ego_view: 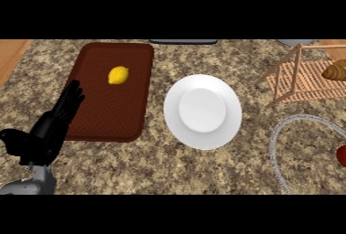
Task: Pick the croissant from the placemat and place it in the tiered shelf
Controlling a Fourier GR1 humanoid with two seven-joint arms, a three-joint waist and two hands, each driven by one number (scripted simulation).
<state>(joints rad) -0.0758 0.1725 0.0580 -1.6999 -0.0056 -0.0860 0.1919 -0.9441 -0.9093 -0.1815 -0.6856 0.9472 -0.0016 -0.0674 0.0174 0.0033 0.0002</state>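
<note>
At the far right, the croissant (335, 71) already lies on the wooden tiered shelf (297, 82), not on the brown placemat (111, 91), where only a lemon (118, 75) sits. Left hand (47, 130) rests over the placemat's near-left edge, fingers (70, 97) straight and holding nothing; the right hand is out of view. Judging by this, what remains is withdrawing clear without nudging the shelf, or the white plate (202, 112) on the bench (135, 164).
</note>
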